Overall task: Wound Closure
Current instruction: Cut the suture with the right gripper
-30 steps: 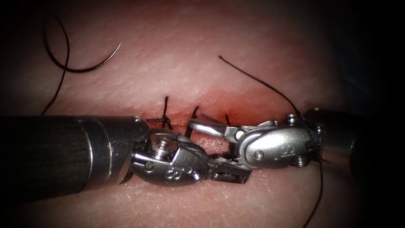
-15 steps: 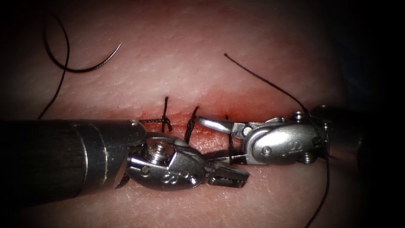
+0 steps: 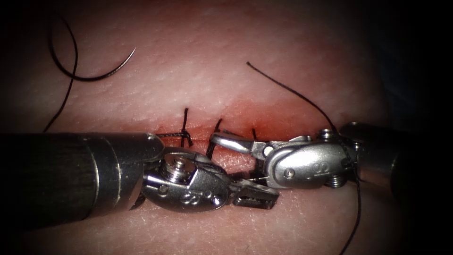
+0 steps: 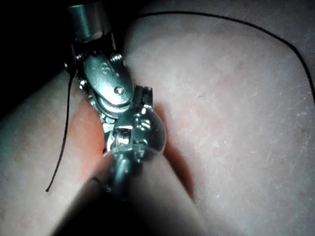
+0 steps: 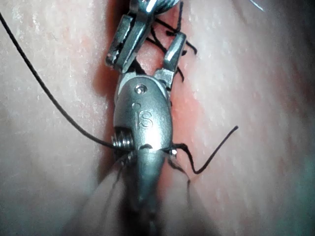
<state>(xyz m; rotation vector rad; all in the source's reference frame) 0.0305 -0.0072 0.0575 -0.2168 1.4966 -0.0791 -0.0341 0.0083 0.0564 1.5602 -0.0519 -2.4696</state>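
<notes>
The right pincer (image 3: 236,158) has slid back toward nine o'clock along the cut (image 3: 207,134) since half a second ago, returning to about where it lay a second ago, while the left pincer (image 3: 255,194) has hardly shifted. The right tool's jaws stand spread, one over the cut, the other low beside the left tool; whether they grip anything is hard to make out. The left tool's jaws lie nearly closed at the cut's six-o'clock edge, and what they hold, if anything, cannot be told. The curved needle (image 3: 89,73) rests free on the tissue (image 3: 188,66) at ten o'clock, well apart from both tools and not in the tissue. Thread (image 3: 302,97) runs from one o'clock across the right tool's wrist and down to five o'clock. Tied stitches (image 3: 185,127) cross the cut, red fluid (image 3: 264,115) staining the tissue around them.
</notes>
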